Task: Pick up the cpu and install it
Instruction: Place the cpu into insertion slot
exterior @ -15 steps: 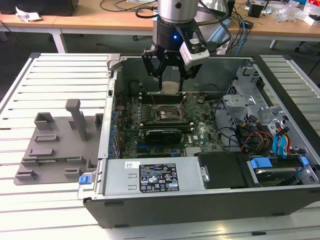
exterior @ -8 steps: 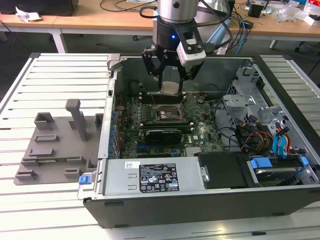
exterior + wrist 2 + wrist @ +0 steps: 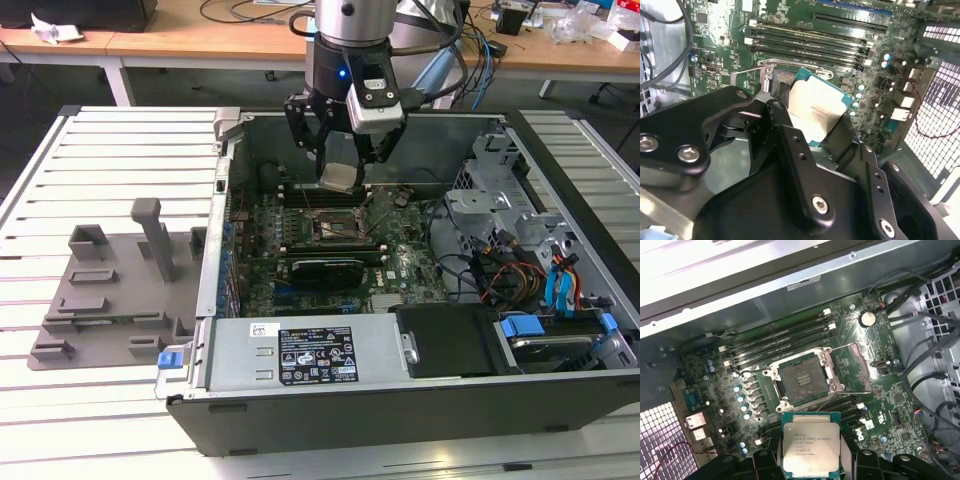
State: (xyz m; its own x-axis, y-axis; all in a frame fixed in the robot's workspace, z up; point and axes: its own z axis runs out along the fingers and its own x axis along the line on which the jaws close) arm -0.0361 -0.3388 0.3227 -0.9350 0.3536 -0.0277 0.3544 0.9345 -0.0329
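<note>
My gripper (image 3: 340,172) is shut on the cpu (image 3: 339,178), a flat square chip with a pale silvery top and a green rim, hanging inside the open computer case. The chip (image 3: 810,449) sits between the black fingers (image 3: 765,462) in the first wrist view, and the cpu (image 3: 816,111) shows tilted in the second wrist view. Below and a little ahead of it lies the open socket (image 3: 801,380) on the green motherboard (image 3: 400,265), its metal load plate (image 3: 852,367) swung aside. The socket (image 3: 330,228) lies just under the held chip in the exterior view.
The case wall (image 3: 215,250) rises on the exterior view's left, the power supply (image 3: 300,350) at the front, a drive cage with cables (image 3: 530,250) on the right. Memory slots (image 3: 780,342) run beside the socket. A grey plastic tray with posts (image 3: 110,290) lies outside the case.
</note>
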